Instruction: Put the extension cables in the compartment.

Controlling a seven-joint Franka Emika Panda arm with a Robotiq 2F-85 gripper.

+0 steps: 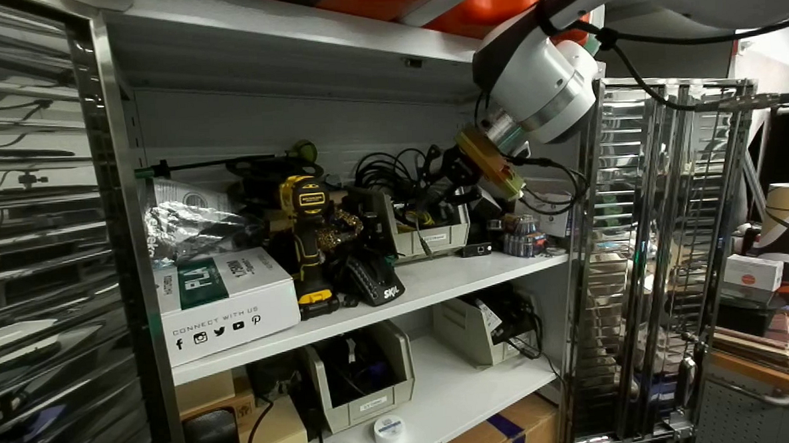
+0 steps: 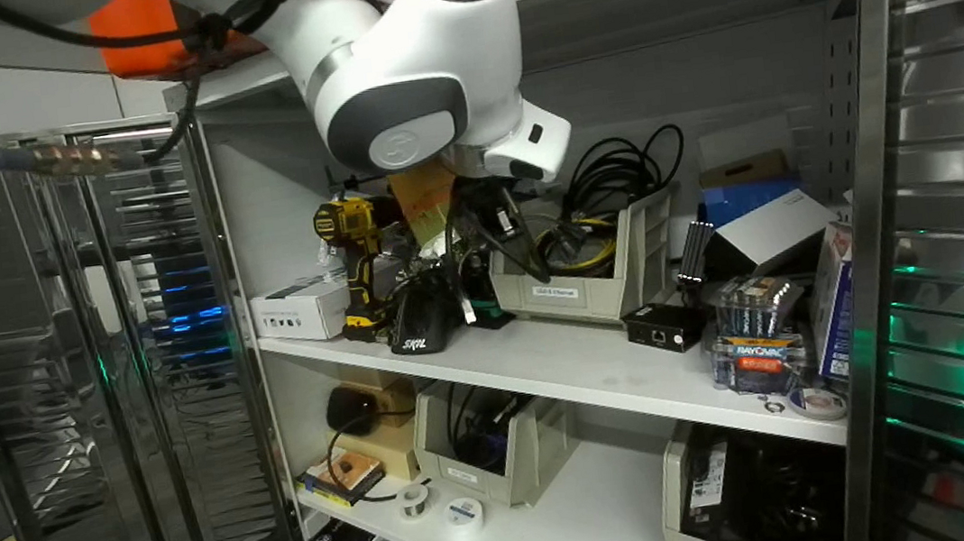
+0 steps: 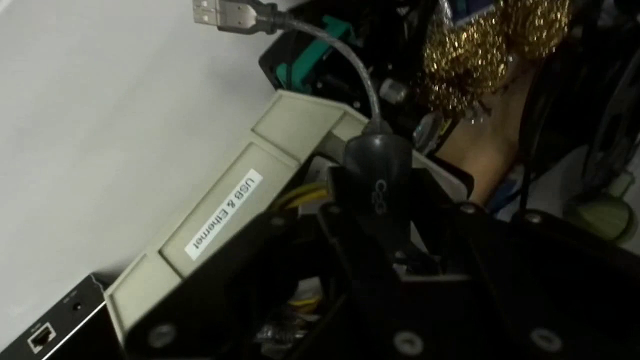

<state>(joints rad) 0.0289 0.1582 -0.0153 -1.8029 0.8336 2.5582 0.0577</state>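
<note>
A grey bin labelled "USB & Ethernet" (image 3: 222,215) stands on the middle shelf; it shows in both exterior views (image 1: 454,237) (image 2: 598,295). Looped black cords rise from its back above yellow cable; they also show here (image 1: 385,170). My gripper (image 3: 378,182) is shut on a thick black extension cable body marked C2G (image 3: 378,154), at the bin's front corner. A thin grey lead ends in a USB plug (image 3: 232,15) outside the bin. I cannot tell whether this cord joins the loops. The gripper (image 1: 431,185) partly hides the bin's inside.
A yellow drill (image 1: 310,232), a black SKIL item (image 2: 419,318) and gold tinsel (image 3: 465,65) are close on one side. A small black network box (image 2: 663,328) and battery packs (image 2: 760,357) are on the other. An upper shelf (image 1: 279,30) hangs over the arm.
</note>
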